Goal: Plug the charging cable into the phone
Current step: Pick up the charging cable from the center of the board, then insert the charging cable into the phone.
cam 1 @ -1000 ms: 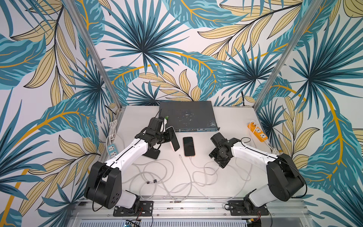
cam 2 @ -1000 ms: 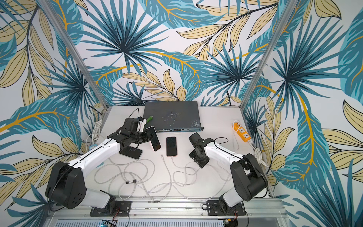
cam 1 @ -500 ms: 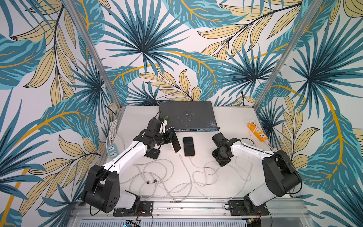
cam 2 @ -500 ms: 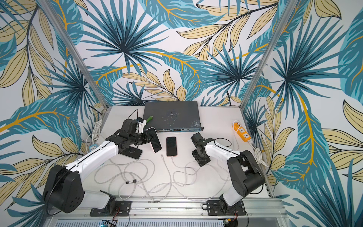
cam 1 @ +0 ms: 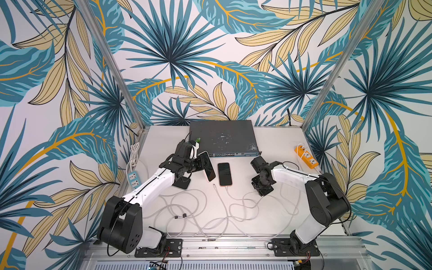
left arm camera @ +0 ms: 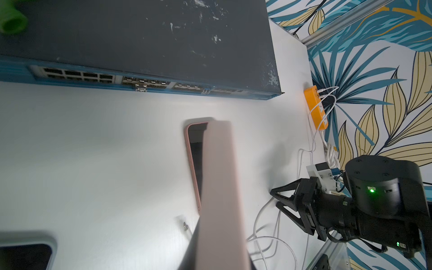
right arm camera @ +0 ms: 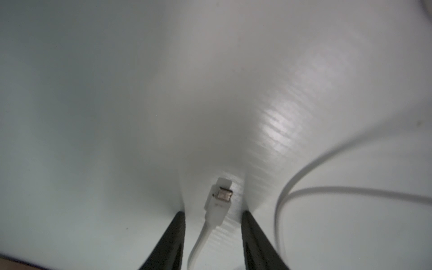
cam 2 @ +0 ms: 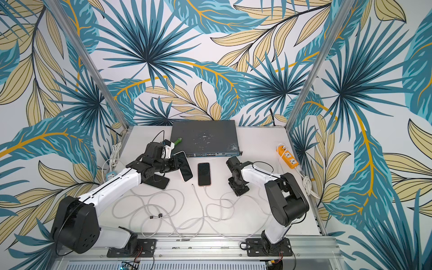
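While left fingers (cam 1: 197,163) clamp a phone (cam 1: 208,166), right fingers (right arm camera: 173,238) straddle the plug (right arm camera: 221,201)

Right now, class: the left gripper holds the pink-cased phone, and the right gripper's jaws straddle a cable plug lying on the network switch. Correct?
No: the cable plug lies on the white table, not the network switch; the right wrist view shows it. The rest holds.
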Available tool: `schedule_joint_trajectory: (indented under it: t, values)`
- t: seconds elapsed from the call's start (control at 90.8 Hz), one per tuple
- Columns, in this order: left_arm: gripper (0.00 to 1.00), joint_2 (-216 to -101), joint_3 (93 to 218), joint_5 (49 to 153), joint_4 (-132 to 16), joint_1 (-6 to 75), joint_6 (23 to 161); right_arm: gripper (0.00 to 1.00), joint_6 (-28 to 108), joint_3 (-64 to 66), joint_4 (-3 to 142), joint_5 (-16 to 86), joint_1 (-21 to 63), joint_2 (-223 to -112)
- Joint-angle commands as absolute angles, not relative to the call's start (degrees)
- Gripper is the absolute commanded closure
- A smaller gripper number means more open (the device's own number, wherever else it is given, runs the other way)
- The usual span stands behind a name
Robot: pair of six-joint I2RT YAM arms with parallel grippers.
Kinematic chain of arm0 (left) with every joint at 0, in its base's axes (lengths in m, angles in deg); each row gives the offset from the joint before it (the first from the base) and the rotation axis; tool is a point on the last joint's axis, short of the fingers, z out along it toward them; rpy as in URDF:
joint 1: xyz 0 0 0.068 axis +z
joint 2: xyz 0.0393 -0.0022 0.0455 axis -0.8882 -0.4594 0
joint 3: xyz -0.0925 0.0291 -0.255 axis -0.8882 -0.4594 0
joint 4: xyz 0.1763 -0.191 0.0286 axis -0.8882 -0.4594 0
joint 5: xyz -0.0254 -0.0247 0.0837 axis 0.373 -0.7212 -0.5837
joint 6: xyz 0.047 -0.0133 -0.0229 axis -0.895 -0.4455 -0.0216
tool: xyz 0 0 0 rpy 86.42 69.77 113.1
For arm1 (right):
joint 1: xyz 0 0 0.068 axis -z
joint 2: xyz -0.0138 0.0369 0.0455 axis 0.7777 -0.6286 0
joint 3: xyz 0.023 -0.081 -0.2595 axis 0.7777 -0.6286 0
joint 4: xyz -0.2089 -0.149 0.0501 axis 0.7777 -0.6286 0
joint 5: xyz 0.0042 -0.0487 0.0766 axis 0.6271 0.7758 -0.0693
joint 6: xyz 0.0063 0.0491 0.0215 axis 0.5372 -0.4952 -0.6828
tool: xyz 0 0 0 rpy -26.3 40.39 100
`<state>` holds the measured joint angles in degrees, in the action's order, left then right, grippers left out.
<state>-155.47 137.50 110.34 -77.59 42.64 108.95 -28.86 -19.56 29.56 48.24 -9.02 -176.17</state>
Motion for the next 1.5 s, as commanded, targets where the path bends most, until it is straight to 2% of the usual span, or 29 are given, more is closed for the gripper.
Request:
schedule_joint_trajectory:
  t: [0.0,0.375,0.617,0.716,0.914,1.036,1.245,1.487]
  values:
    - [1.00,-154.36,137.42,111.40,-74.34,42.87,108.67,0.61,-30.47,-22.46,33.76,46.45,-9.12,-179.10]
    - [1.00,-154.14,137.27,111.31,-74.77,42.84,108.66,0.82,-27.21,-22.13,34.32,49.11,-8.31,-179.19]
    - [1.00,-154.16,138.59,112.38,-75.47,42.84,108.51,1.00,-12.09,-14.87,32.97,56.64,-7.16,-176.52]
    - [1.00,-154.05,139.51,115.27,-74.11,42.84,108.25,1.00,2.37,-12.32,37.50,58.02,-7.13,-173.27]
    - [1.00,-154.18,146.09,122.57,-72.47,42.92,107.74,1.00,31.35,-16.01,50.00,52.30,-7.75,-160.98]
    - [1.00,-154.69,153.41,123.73,-75.86,43.01,107.50,1.00,47.40,-17.68,52.65,40.25,-7.95,-153.91]
    - [1.00,-155.89,161.77,126.76,-80.67,43.07,111.24,1.00,58.98,-21.52,54.24,27.81,-9.46,-145.23]
    - [1.00,-154.22,162.41,127.20,-78.73,42.88,117.14,1.00,64.02,-19.55,48.33,23.18,-13.46,-142.53]
